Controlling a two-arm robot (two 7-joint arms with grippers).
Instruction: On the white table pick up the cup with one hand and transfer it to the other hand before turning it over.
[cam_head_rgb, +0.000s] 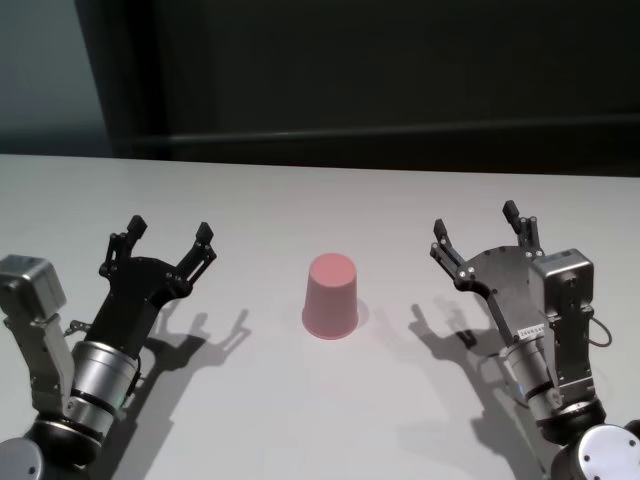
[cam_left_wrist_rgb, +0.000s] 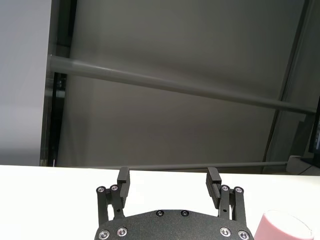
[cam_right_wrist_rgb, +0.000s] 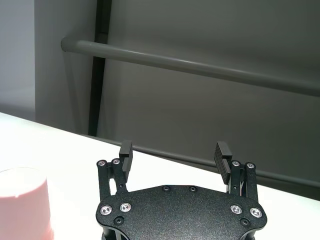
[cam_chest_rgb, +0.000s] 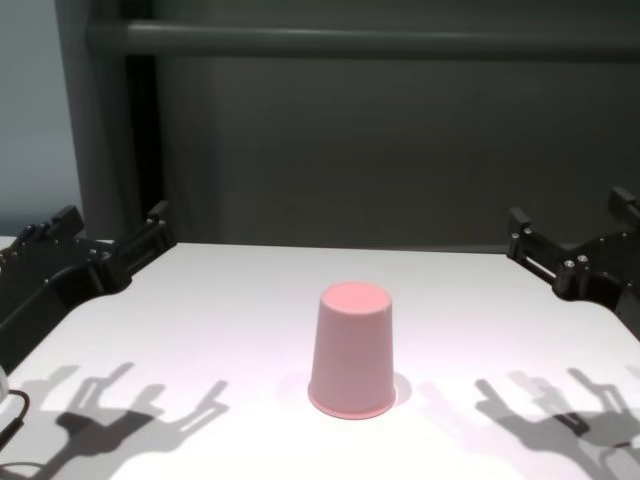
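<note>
Grey rail (cam_chest_rgb: 350, 40) on dark wall (cam_chest_rgb: 330, 160)

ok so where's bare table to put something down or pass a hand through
Bare white table lies between the left gripper and the cup, between the cup and the right gripper, behind the cup toward the far edge, and in front of it toward the robot. Both grippers are open, off to the sides. Only the middle is taken, by the cup standing rim-down.

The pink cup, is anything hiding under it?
The cup stands upside down, its rim flat on the white table, closed base on top. Only bare table shows around it. Its inside is covered, so whatever may be underneath cannot be seen.
</note>
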